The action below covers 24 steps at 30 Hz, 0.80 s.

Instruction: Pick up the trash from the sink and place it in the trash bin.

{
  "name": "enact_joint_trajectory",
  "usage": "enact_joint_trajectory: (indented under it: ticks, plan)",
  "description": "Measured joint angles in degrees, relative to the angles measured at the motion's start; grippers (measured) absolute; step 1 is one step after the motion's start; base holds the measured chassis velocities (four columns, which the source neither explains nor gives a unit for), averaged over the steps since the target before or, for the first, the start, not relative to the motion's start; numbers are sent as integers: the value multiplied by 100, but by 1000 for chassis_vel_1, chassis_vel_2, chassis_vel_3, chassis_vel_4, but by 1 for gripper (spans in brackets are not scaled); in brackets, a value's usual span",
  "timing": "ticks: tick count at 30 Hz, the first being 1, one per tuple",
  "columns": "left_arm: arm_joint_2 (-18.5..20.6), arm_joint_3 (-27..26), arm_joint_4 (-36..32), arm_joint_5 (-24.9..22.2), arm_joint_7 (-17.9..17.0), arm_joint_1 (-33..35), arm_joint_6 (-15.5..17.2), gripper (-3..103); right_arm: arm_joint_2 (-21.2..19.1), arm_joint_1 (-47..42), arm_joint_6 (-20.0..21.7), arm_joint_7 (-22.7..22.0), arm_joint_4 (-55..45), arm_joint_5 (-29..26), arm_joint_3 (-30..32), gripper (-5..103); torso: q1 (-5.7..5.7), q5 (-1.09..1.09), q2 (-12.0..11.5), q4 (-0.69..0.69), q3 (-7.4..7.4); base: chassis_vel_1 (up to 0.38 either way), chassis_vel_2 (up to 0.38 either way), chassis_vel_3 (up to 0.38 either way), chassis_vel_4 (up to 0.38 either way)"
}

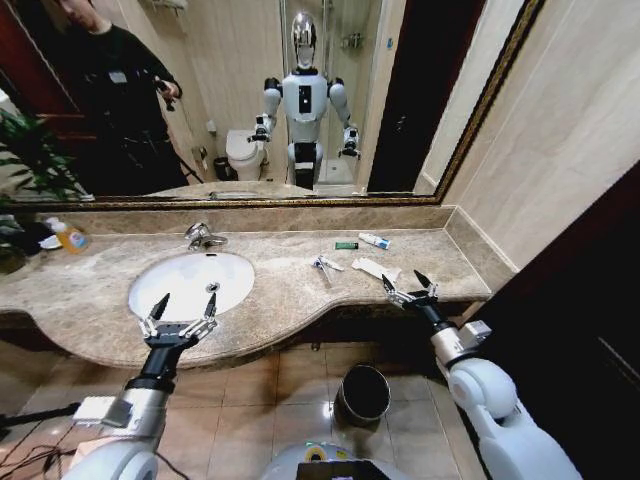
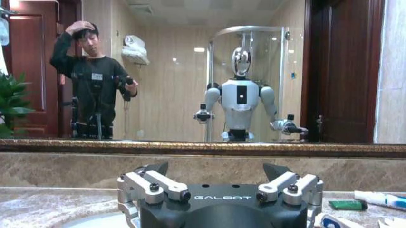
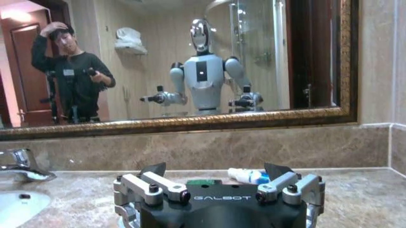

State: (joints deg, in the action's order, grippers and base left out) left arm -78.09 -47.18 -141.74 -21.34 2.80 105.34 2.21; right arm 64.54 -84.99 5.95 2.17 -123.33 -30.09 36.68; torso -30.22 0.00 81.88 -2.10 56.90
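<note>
The white oval sink (image 1: 190, 282) is set in the marble countertop (image 1: 280, 300), with no litter visible in the basin. The trash lies on the counter to its right: a white-blue packet (image 1: 325, 264), a flat white wrapper (image 1: 375, 268), a green piece (image 1: 346, 245) (image 3: 203, 182) and a small tube (image 1: 374, 240) (image 3: 248, 175). My left gripper (image 1: 182, 310) (image 2: 216, 168) hangs open over the basin's front rim. Open and holding nothing, my right gripper (image 1: 409, 285) (image 3: 216, 168) is at the counter's front edge, just in front of the wrapper. The dark trash bin (image 1: 364, 392) stands on the floor below.
A chrome faucet (image 1: 203, 236) stands behind the basin. An orange-yellow bottle (image 1: 70, 237) and a plant (image 1: 20, 150) are at the counter's far left. A large mirror (image 1: 300, 100) backs the counter, and a wall closes the right side.
</note>
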Motion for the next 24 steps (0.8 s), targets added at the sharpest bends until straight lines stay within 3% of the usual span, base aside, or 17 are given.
enact_joint_trajectory:
  ticks: [15,24]
  plan:
    - [0,0,0,0,0,0,0,100,228,509,170,-56,142,111,-304,100,0,0,0,0,0,0,0,0,0]
    - [0,0,0,0,0,0,0,100,-372,831,375,82,328,-78,-428,100,0,0,0,0,0,0,0,0,0]
